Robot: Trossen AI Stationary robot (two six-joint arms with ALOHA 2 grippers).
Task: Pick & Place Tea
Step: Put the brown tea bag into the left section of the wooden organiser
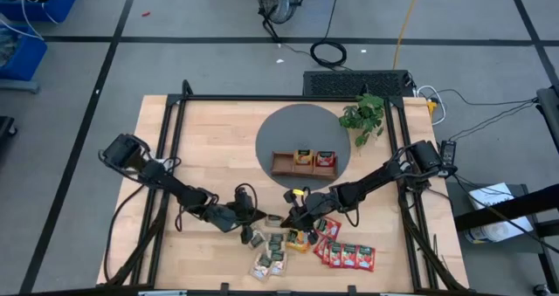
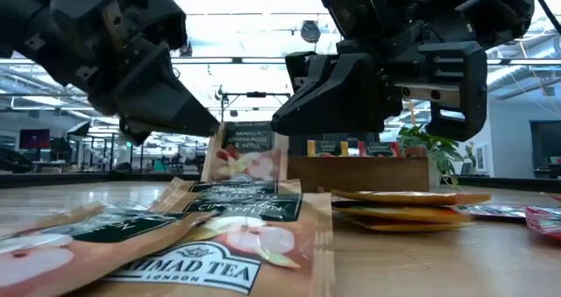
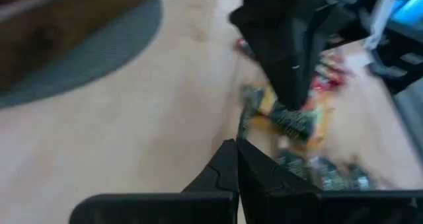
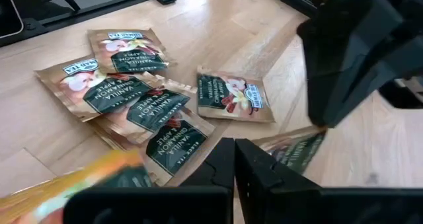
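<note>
A pale tea sachet with a dark green label stands upright between my two grippers, near the table's front middle. My left gripper is shut on it. My right gripper is shut, its tips by the sachet's other upper corner. More pale sachets lie overlapping flat on the wood, and one lies apart. Orange sachets lie stacked beside them, and red ones lie in a row to the right. The wooden tray holds an orange sachet and a red one. My left gripper pinches the sachet's upper corner between its two fingertips. The fingers slant down from the table's left. The sachet hangs upright below them, its face toward the near edge. Sachets in front hide its lower edge. My right gripper's tips stand at the other upper corner; whether they touch it, I cannot tell.
The tray sits on a round grey mat behind the grippers. A green plant stands at the mat's far right. Black frame rails run along the table's left, right and far sides. Bare wood lies to the left of the sachets.
</note>
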